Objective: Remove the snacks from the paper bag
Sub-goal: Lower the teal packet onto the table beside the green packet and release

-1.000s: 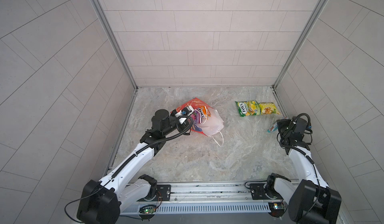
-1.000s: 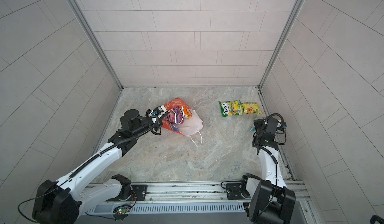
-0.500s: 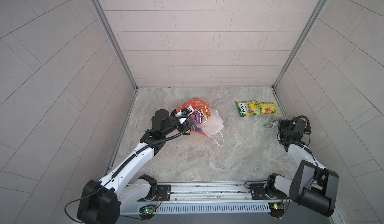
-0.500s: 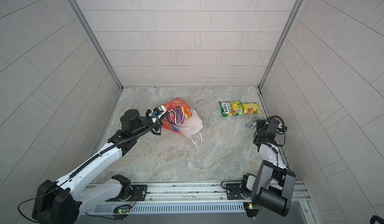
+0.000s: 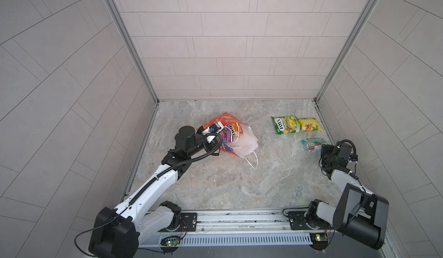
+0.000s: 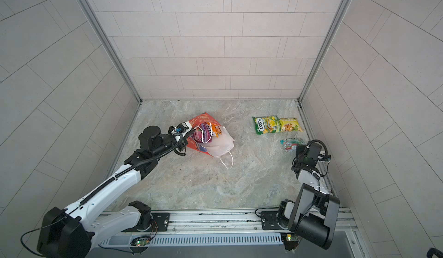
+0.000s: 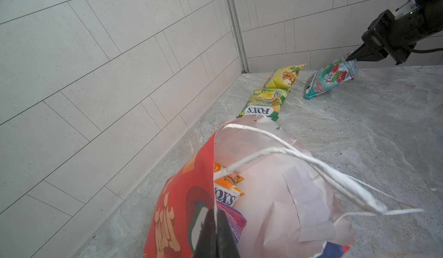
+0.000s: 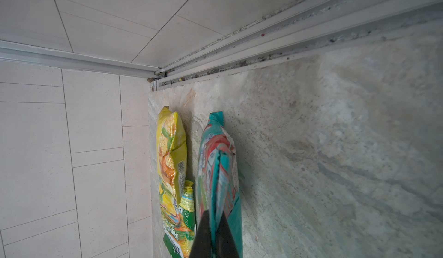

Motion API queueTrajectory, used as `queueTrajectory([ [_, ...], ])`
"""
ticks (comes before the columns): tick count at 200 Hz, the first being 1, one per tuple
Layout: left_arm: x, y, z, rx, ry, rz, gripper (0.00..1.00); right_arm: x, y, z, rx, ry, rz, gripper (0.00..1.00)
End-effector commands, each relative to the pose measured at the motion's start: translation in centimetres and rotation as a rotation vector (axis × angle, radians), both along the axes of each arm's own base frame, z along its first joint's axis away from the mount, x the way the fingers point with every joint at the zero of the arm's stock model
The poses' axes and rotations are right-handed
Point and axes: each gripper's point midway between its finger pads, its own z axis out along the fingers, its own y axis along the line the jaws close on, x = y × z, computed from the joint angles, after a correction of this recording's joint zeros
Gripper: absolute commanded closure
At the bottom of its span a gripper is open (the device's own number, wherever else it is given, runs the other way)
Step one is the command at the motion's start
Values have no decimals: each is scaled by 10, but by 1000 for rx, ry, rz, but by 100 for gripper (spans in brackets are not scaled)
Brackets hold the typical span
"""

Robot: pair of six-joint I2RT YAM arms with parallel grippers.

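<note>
Dangling from the clamped right claw (image 7: pixel 352 57), the teal packet (image 5: pixel 311 144) slanted down away from it, near the yellow packet (image 5: pixel 310 124) and the green packet (image 5: pixel 285 125); the left claw (image 7: pixel 215 220) pinched the bag (image 5: pixel 243 145) by its red wall, other snacks (image 7: pixel 226 196) inside.

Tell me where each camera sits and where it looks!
Top views: high over the front rail, looking down on the table; left arm and right arm show.
Left wrist: on the left arm, looking into the bag toward the right arm; left end effector shows, shut on the bag.
Right wrist: on the right arm, facing the far corner; right end effector shows, shut on the teal packet.
Shared: both wrist views show the yellow packet.
</note>
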Motion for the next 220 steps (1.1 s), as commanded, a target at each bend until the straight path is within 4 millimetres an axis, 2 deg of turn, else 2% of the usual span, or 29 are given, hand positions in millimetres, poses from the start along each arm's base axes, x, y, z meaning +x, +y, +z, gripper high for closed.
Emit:
queueTrajectory([
  [1, -5, -2, 23, -43, -73, -21, 100, -7, -8, -6, 4, 0, -59, 99],
  [61, -3, -2, 21, -45, -68, -20, 100, -14, -12, -34, 33, -5, -116, 100],
  [138, -2, -2, 20, -43, -66, -19, 100, 1, -15, -57, 82, -12, -83, 95],
  [194, -1, -4, 19, -44, -61, -23, 100, 13, -18, -59, 98, -24, -50, 82],
  [220, -1, -4, 18, -43, -58, -24, 100, 17, -21, -52, 78, -17, -36, 68],
])
